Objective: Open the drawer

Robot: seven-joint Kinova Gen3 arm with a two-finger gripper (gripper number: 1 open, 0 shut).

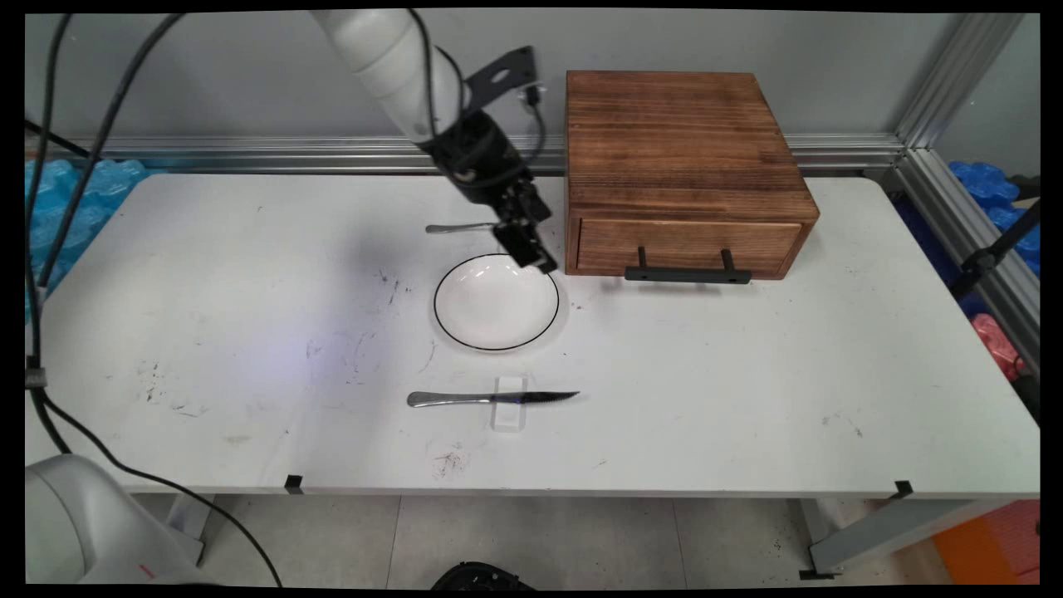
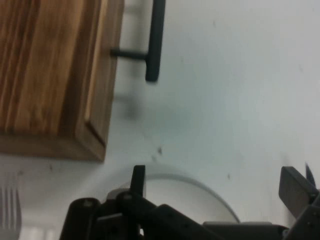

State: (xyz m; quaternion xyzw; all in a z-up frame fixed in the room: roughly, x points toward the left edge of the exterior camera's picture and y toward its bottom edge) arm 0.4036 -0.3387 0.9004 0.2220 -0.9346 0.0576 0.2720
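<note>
— Gripper [image 1: 536,253] hangs over the far right edge of the plate [image 1: 490,309], just left of the wooden box [image 1: 681,149]. Its two black fingers stand wide apart and there is nothing between them

— So nothing is lifted?

— Nothing. The knife [image 1: 490,399] lies on the table [image 1: 747,374] near the front, its middle resting across a small clear block [image 1: 508,418]. A fork [image 1: 455,227] lies behind the plate, partly hidden by the hand. The drawer front [image 1: 689,243] sits flush in the box, and no finger touches the handle [image 1: 688,275]

— What are they made of, by the look?

— The plate is round, shallow, glossy white with a thin black line at the rim, and bare inside. Knife and fork look like polished metal, the knife slim with a darker blade. The box is dark-stained wood with strong straight grain and square corners; its handle is a straight black bar on two short posts. The tabletop is matt white, scuffed and speckled with dark marks
</note>
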